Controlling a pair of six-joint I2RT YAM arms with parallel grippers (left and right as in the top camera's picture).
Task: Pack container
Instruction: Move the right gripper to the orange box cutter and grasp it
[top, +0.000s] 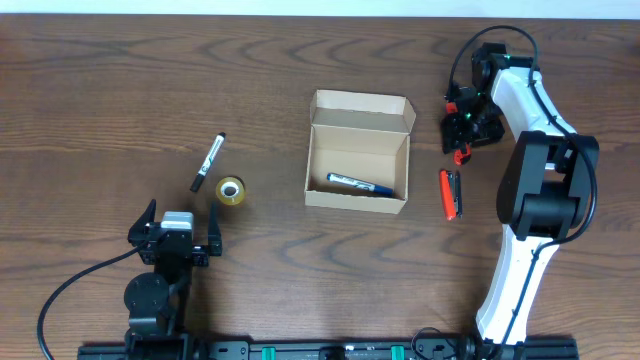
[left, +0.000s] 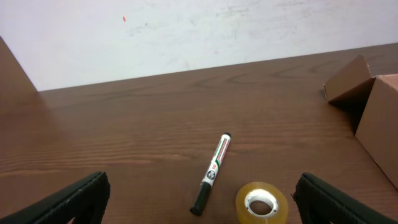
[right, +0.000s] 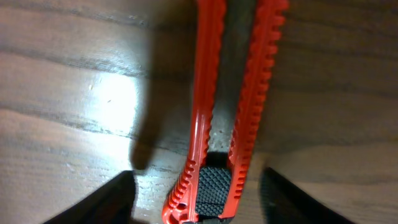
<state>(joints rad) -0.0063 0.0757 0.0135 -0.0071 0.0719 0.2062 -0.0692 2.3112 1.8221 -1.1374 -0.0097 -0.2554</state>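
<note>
We're seeing the box (top: 358, 150) sitting open mid-table (top: 100, 80), with its flap lid tilting back on the far side. A blue pen (top: 360, 184) is lying inside the box along its near wall. Right of the box, close by but not touching it, a red cutter (top: 450, 193) is lying flat on the wood. The right gripper (right: 196, 186) is hanging right of the box, over the cutter. From the wrist we're seeing its fingers (right: 106, 202) standing apart on either side of the cutter's end, with wood showing in both gaps, so it's gripping nothing. We can't tell whether the tips are down at cutter level. Left of the box, well apart from it, a tape roll (top: 231, 191) is lying flat. A black-and-white marker (top: 208, 161) is lying a bit further left of the box and further back. The left gripper (top: 181, 228) is hovering left of the box, nearer our edge than the tape, with its jaws spread wide and holding nothing.
</note>
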